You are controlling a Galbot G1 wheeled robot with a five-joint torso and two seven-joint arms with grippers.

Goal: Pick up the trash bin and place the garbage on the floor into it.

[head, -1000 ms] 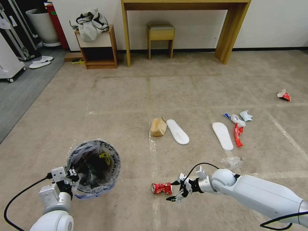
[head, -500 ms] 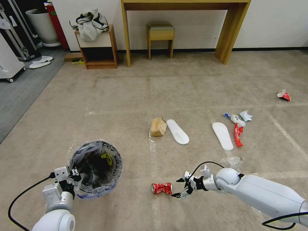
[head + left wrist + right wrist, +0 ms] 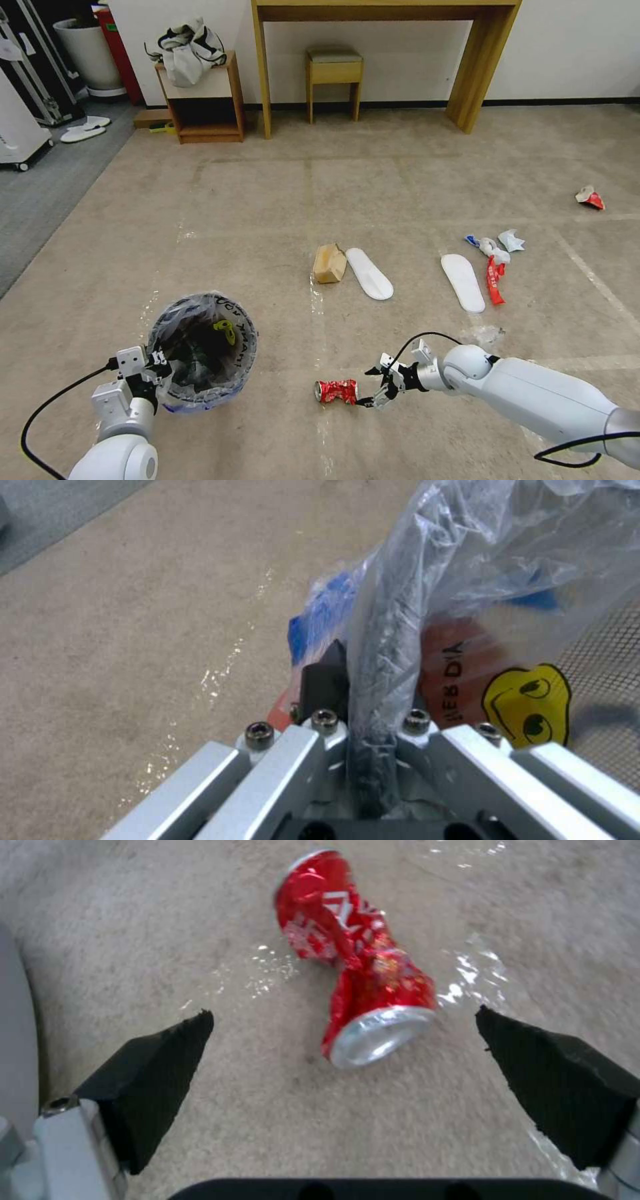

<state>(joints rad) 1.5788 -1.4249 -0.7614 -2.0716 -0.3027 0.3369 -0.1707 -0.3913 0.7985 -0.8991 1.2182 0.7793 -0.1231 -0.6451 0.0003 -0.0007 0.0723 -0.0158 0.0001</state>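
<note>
The trash bin (image 3: 203,350), lined with a clear bag with black writing, hangs low at the near left. My left gripper (image 3: 155,373) is shut on its rim. In the left wrist view my left gripper (image 3: 363,675) pinches the bag-covered rim of the red and blue bin (image 3: 460,680). A crushed red can (image 3: 335,391) lies on the floor. My right gripper (image 3: 369,388) is open just right of it. In the right wrist view the can (image 3: 357,970) lies ahead of my right gripper (image 3: 341,1014), between its fingers, untouched.
More garbage lies farther out: a brown paper bag (image 3: 329,263), two white slippers (image 3: 369,273) (image 3: 463,282), a red wrapper (image 3: 494,280), white-blue papers (image 3: 497,245), clear plastic (image 3: 483,335) and a red-white scrap (image 3: 590,197). A wooden table (image 3: 490,60), stool (image 3: 334,70) and low shelf (image 3: 200,100) line the wall.
My right gripper has drawn back a little to the right of the can, and lower, its open fingers now level beside it. The bin in my left gripper has drifted slightly to the right.
</note>
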